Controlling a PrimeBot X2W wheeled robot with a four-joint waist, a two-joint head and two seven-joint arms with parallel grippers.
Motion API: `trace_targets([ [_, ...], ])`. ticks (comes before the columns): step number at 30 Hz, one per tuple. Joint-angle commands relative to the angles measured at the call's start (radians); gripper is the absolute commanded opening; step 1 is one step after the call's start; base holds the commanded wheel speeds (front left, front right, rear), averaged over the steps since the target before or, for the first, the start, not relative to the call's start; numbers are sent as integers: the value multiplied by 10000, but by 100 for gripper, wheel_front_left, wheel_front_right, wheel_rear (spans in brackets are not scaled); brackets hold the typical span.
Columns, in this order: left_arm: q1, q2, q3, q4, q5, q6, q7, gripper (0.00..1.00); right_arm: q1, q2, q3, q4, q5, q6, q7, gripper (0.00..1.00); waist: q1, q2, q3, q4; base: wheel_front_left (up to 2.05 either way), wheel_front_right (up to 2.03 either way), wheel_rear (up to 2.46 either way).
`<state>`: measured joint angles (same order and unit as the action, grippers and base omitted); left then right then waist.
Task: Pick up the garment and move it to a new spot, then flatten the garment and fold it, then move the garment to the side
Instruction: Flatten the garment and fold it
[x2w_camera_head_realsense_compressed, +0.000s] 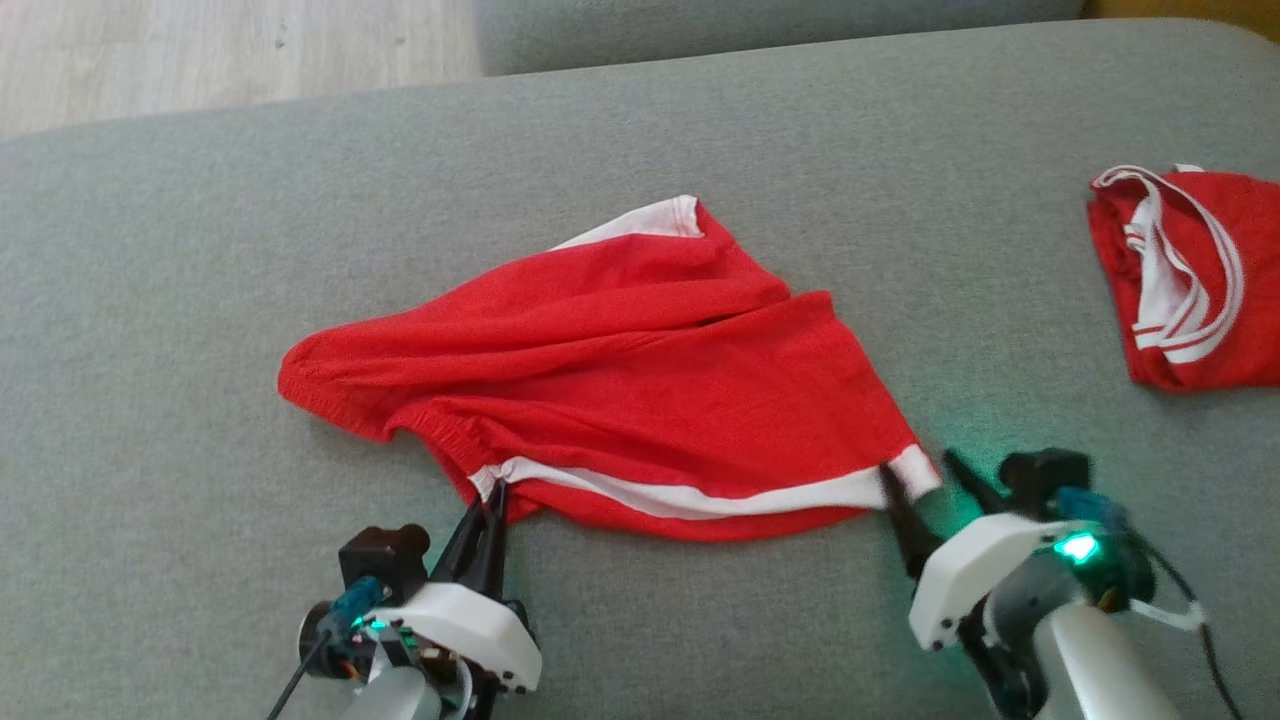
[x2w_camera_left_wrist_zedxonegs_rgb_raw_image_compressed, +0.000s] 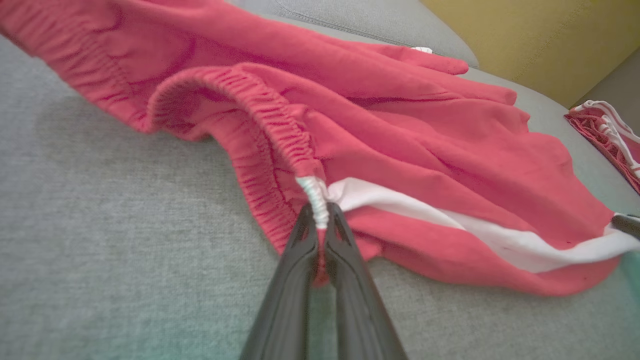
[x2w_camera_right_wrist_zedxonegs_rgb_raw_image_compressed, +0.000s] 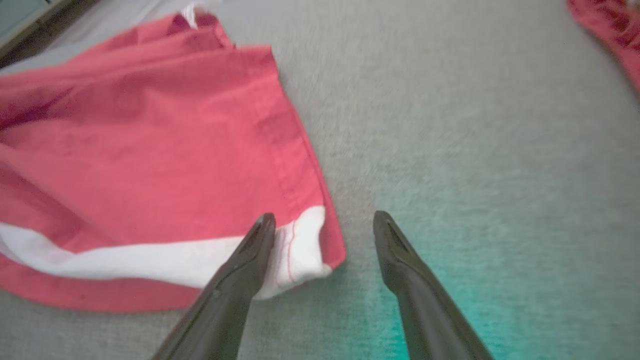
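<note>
The garment (x2w_camera_head_realsense_compressed: 620, 370) is a pair of red shorts with a white side stripe, lying crumpled on the grey cushion (x2w_camera_head_realsense_compressed: 200, 250). My left gripper (x2w_camera_head_realsense_compressed: 493, 497) is shut on the white end of the elastic waistband (x2w_camera_left_wrist_zedxonegs_rgb_raw_image_compressed: 316, 197), at the garment's near left corner. My right gripper (x2w_camera_head_realsense_compressed: 918, 472) stands open at the near right corner, where the white stripe meets the leg hem. In the right wrist view the hem corner (x2w_camera_right_wrist_zedxonegs_rgb_raw_image_compressed: 305, 245) lies between the right gripper (x2w_camera_right_wrist_zedxonegs_rgb_raw_image_compressed: 324, 221) fingers, beside the left finger (x2w_camera_right_wrist_zedxonegs_rgb_raw_image_compressed: 250, 260), with bare cushion under the right finger.
A second red garment with white stripes (x2w_camera_head_realsense_compressed: 1190, 275) lies bunched at the cushion's far right. A pale wooden floor (x2w_camera_head_realsense_compressed: 200, 55) shows beyond the cushion at the upper left, and another grey cushion (x2w_camera_head_realsense_compressed: 750, 25) sits behind. Bare grey fabric surrounds the shorts.
</note>
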<state>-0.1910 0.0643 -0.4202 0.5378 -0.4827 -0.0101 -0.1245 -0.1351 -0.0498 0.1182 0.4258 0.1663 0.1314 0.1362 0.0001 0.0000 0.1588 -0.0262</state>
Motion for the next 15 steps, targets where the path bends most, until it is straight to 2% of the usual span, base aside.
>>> trace_targets([
  [1, -350, 136, 216, -287, 76, -51, -36, 0, -268, -8, 376, 19, -29, -7, 359, 100, -1, 0, 47, 74, 0, 0, 0],
  [2, -362, 135, 189, -280, 73, -73, -32, 0, -271, -7, 452, 162, -3, -7, 602, 70, -1, 0, 48, 103, 0, 0, 0],
  [3, -364, 135, 164, -273, 68, -93, -27, 0, -265, -7, 509, 226, 41, -7, 762, 0, -1, 0, 45, 124, 0, 0, 0],
  [8, -367, 116, 228, -486, -134, -236, -208, 0, -111, -6, 441, -270, 568, -7, 789, 0, -1, 0, 10, 132, 0, 0, 0],
  [12, -480, 91, 430, -1329, -693, -588, -259, 0, 53, -6, 96, -1620, 1539, -7, 649, 0, -1, 0, -106, 16, 0, 0, 0],
  [15, -592, 261, 556, -2609, -1132, -797, 57, 0, 165, -6, -188, -2898, 2711, -7, 1163, 0, -1, 0, -183, -136, 0, 0, 0],
])
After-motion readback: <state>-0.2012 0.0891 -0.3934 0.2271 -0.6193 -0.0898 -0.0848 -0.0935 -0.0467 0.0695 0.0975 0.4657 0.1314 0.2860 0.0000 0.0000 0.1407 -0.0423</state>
